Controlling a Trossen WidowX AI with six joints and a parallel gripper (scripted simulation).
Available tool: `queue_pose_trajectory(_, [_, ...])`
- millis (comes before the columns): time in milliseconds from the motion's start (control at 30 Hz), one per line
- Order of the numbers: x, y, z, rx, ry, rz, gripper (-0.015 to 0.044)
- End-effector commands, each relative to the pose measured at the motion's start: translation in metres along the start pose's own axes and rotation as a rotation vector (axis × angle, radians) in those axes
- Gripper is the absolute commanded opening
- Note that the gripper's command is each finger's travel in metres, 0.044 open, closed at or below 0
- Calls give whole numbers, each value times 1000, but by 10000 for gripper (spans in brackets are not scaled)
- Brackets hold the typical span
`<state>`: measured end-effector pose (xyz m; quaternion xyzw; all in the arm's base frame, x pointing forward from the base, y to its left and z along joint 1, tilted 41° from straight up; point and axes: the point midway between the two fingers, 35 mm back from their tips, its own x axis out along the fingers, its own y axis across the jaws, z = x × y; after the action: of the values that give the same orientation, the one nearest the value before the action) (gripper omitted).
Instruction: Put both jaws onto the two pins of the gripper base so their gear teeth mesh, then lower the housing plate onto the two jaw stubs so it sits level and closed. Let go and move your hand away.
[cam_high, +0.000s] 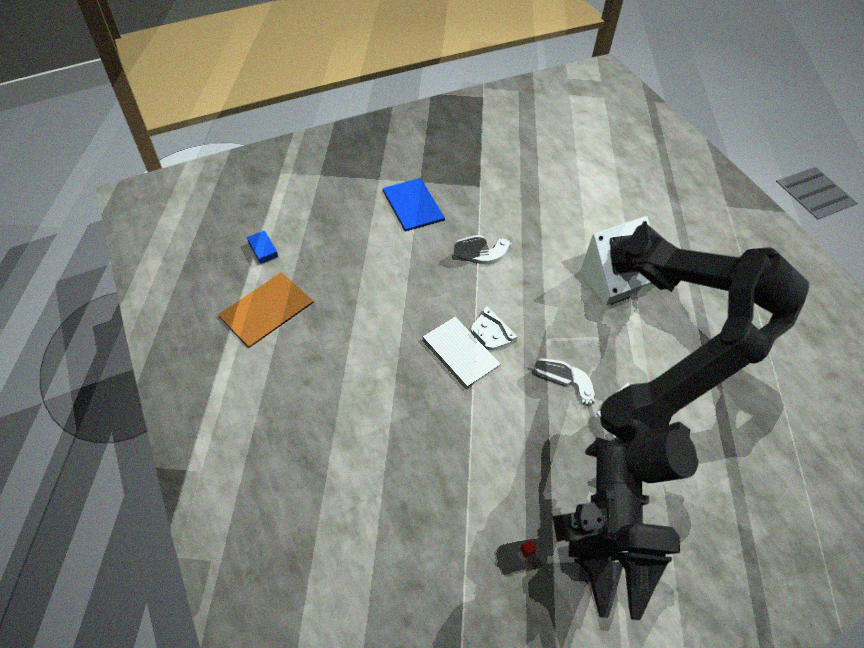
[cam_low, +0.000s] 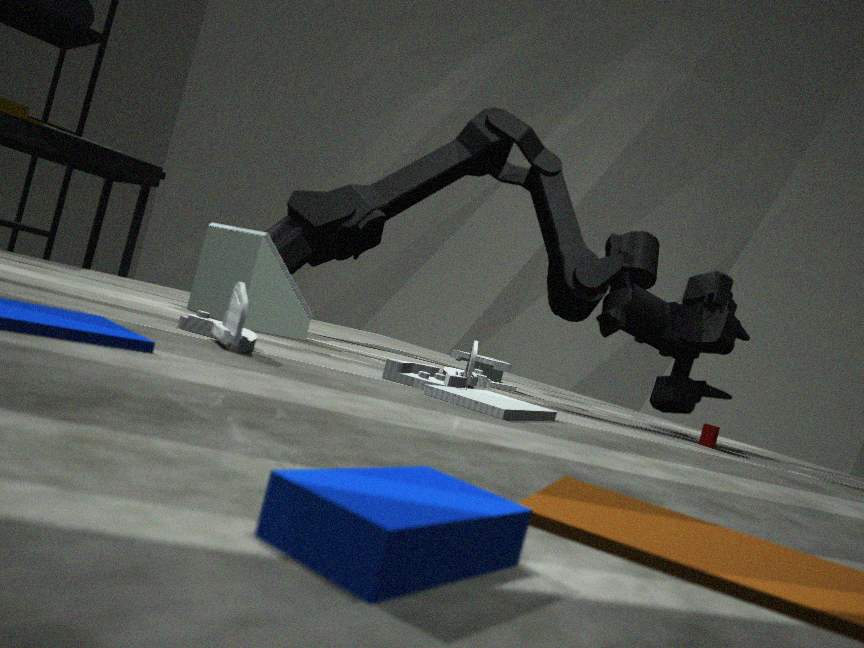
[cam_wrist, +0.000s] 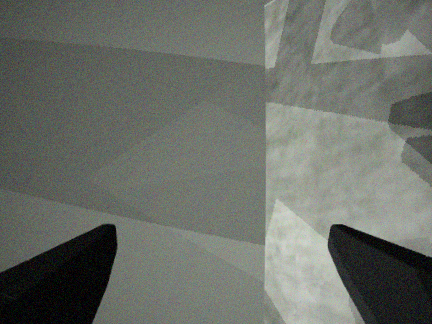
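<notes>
A grey, mottled tabletop (cam_high: 390, 446) (cam_low: 209, 418) (cam_wrist: 320, 170) carries a small blue block (cam_high: 263, 246) (cam_low: 390, 523) near an orange plate (cam_high: 265, 309) (cam_low: 697, 544). A flat blue plate (cam_high: 413, 204) (cam_low: 69, 325) lies near one curved white jaw (cam_high: 492, 253) (cam_low: 235, 327); a ribbed white plate (cam_high: 461, 351) (cam_low: 488, 402) and a small red block (cam_high: 528, 547) (cam_low: 709, 435) lie farther off.
</notes>
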<state>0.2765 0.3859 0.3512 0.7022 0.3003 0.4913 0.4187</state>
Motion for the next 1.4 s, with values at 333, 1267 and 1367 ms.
queue_pose_trajectory(333, [-17, -5, 52, -95, -120, -159, 440])
queue_pose_trajectory(1267, [-180, -80, 139, -165, -273, -982, 440])
queue_pose_trajectory(1367, [-205, -83, 137, -133, -268, -1068, 440])
